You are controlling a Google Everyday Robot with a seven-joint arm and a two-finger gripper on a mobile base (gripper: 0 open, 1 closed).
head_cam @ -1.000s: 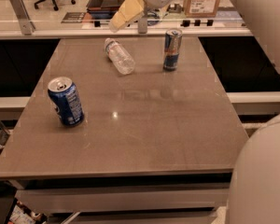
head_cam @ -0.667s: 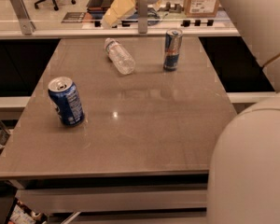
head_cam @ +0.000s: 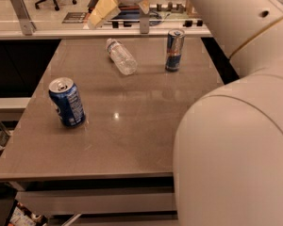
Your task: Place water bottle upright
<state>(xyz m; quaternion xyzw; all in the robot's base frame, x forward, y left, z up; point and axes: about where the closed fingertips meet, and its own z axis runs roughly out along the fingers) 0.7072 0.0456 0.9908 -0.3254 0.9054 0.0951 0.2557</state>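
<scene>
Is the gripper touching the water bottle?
Apart. The camera view shows the gripper above the far edge of the table, with open air between it and the lying water bottle.

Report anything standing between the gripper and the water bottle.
Nothing visible does. The gripper hangs over the far edge of the table, jaws open, just beyond the water bottle lying on its side. The energy drink can stands apart to one side, the blue soda can nearer the camera.

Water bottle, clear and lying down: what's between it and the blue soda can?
Bare brown tabletop only, camera view; gripper hovers over the far edge, past the bottle.
</scene>
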